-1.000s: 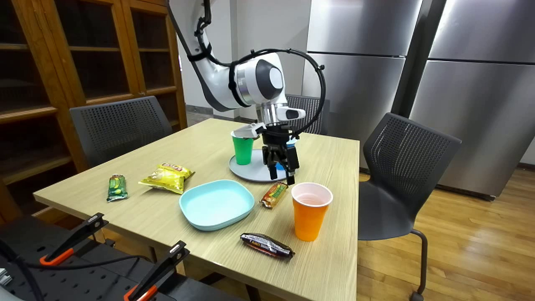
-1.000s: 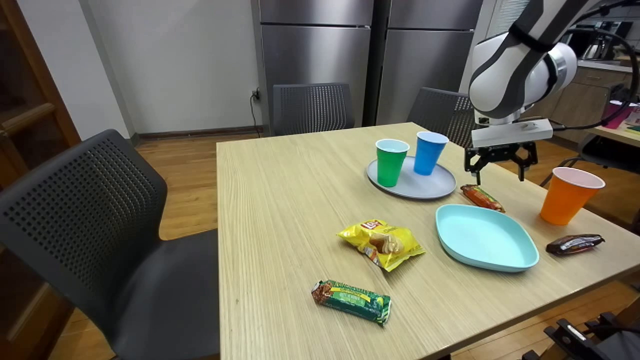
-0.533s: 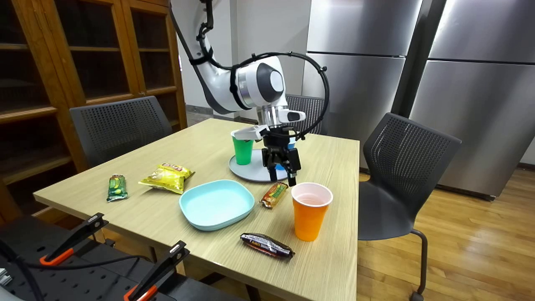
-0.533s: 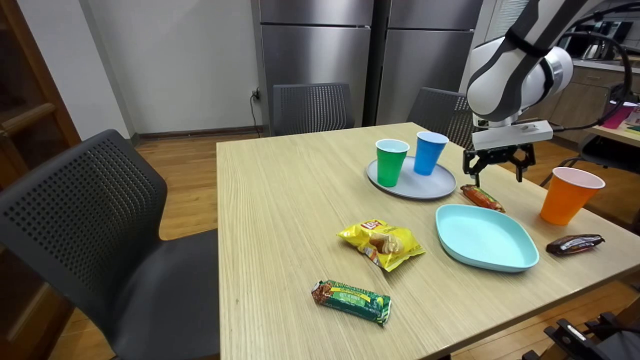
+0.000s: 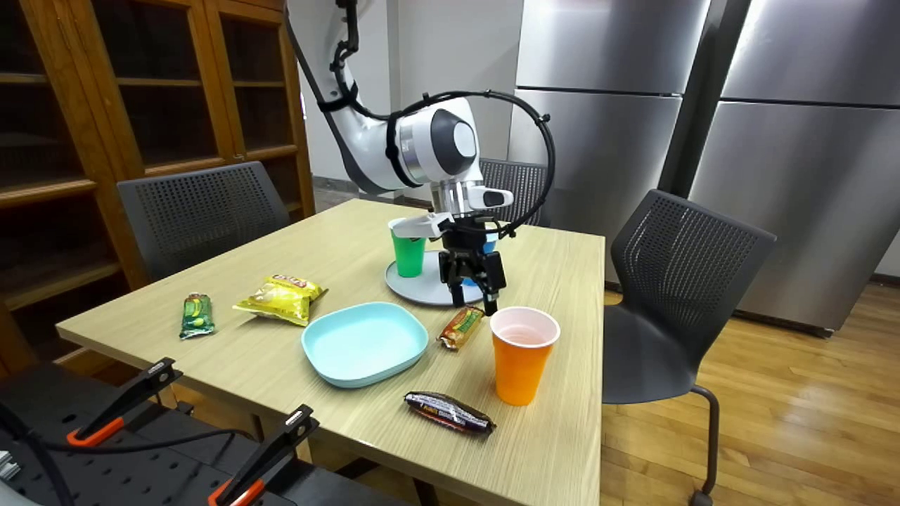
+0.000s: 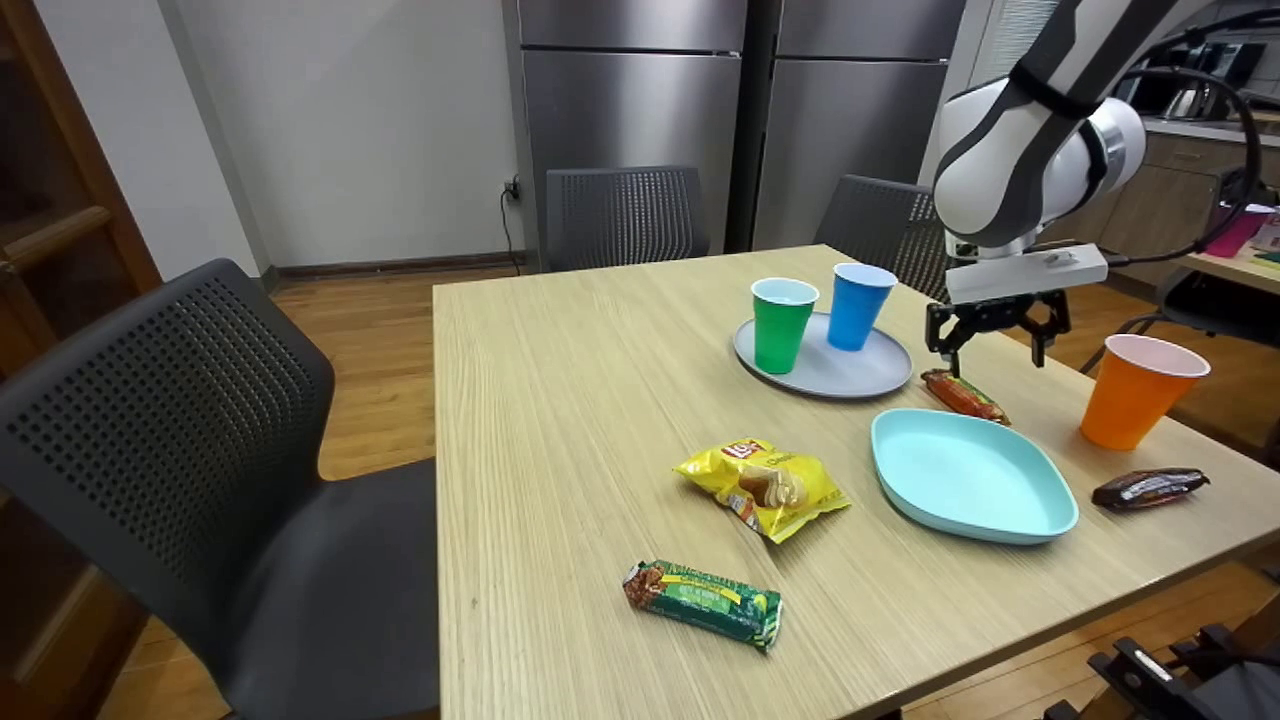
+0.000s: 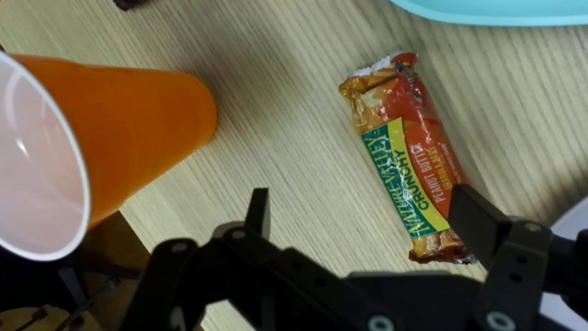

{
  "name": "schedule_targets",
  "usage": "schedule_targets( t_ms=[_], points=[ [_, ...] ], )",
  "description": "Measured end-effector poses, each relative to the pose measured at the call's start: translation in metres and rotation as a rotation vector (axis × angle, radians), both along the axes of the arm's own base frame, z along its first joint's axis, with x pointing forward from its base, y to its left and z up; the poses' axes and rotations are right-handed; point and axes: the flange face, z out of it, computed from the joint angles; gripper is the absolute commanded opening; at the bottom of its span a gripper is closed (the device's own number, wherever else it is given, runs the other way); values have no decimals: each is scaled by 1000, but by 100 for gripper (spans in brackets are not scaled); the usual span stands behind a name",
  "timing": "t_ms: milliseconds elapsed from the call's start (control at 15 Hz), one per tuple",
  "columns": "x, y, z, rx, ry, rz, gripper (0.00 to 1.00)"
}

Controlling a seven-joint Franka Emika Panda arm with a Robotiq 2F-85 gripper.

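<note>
In the wrist view an orange-red granola bar in a glossy wrapper lies label-up on the pale wood-grain table, its long axis from about 11 to about 5 o'clock. The black two-fingered hand is spread wide above, one finger at left over wood, one at right overlapping the bar's 5 o'clock end; contact is unclear. The table's edge slants past at the bar's 8 o'clock, wood surface between them. Around the bar, left to right, an orange plastic cup stands at 9 o'clock, near the left finger, a dark brown wrapped bar lies at 10, a turquoise rounded tray at 1 and a round grey plate at 4. In an exterior view, a green-wrapped bar and a yellow chip bag lie at the granola bar's 8 o'clock; a green plastic cup and a blue plastic cup stand on the plate at 10.
</note>
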Motion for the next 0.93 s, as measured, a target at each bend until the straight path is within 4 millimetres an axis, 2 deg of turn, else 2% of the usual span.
schedule_targets(
  t_ms=[467, 933],
  points=[
    [-6, 1, -18, 34, 55, 167, 100],
    [-4, 5, -21, 66, 50, 350, 100]
  ],
)
